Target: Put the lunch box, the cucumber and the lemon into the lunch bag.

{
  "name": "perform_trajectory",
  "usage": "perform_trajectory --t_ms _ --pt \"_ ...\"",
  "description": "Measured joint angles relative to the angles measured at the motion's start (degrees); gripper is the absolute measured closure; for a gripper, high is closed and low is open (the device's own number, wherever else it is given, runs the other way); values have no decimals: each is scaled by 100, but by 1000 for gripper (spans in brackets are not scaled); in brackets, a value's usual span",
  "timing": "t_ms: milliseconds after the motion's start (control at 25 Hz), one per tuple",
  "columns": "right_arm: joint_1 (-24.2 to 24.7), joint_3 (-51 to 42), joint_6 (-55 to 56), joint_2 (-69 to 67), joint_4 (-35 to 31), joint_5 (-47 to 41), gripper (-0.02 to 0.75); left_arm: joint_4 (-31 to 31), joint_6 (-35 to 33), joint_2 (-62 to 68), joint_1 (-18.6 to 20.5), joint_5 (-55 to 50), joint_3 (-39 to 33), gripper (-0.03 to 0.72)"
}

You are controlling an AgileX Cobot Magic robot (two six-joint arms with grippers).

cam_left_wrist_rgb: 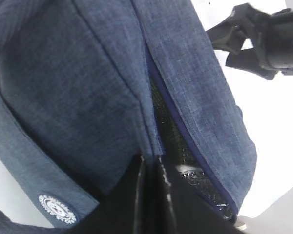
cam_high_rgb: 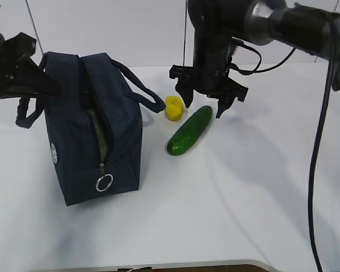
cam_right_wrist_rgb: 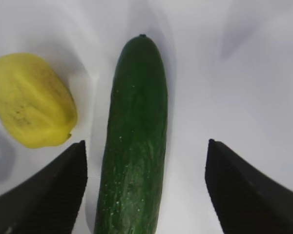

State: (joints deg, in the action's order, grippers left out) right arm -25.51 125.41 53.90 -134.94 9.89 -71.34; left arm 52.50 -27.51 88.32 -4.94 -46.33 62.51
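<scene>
1. Exterior view: the lunch bag (cam_high_rgb: pixel 93 133) stands upright on the white tabletop (cam_high_rgb: pixel 232 198), left of centre, its zipper undone along the top and partway down the near end, the silver ring pull (cam_high_rgb: pixel 104 182) hanging low on that end.
2. Through the gap a pale green-grey surface shows inside the bag; whether it is the lunch box cannot be told.
3. The left gripper (cam_high_rgb: pixel 22 73) is at the bag's upper left edge. In the left wrist view its dark fingers (cam_left_wrist_rgb: pixel 151 195) are pressed together on a fold of fabric beside the opening.
4. The cucumber (cam_high_rgb: pixel 190 130) lies on the tabletop to the right of the bag, slanting away from the camera.
5. The lemon (cam_high_rgb: pixel 174 107) rests just beside the cucumber's far end, near the bag's handle (cam_high_rgb: pixel 141 90).
6. The right gripper (cam_high_rgb: pixel 207 105) hangs above the cucumber with jaws spread; in the right wrist view its fingertips (cam_right_wrist_rgb: pixel 53 190) straddle the cucumber (cam_right_wrist_rgb: pixel 134 141), with the lemon (cam_right_wrist_rgb: pixel 31 100) outside the left one.
</scene>
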Motion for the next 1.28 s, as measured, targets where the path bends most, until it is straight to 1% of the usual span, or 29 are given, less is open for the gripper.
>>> perform_trajectory --t_ms 1000,1280 --pt "0 0 123 -282 -212 36 151 0 0 0 0 0 0 691" --pt "0 0 123 -358 -287 173 151 0 0 0 0 0 0 691"
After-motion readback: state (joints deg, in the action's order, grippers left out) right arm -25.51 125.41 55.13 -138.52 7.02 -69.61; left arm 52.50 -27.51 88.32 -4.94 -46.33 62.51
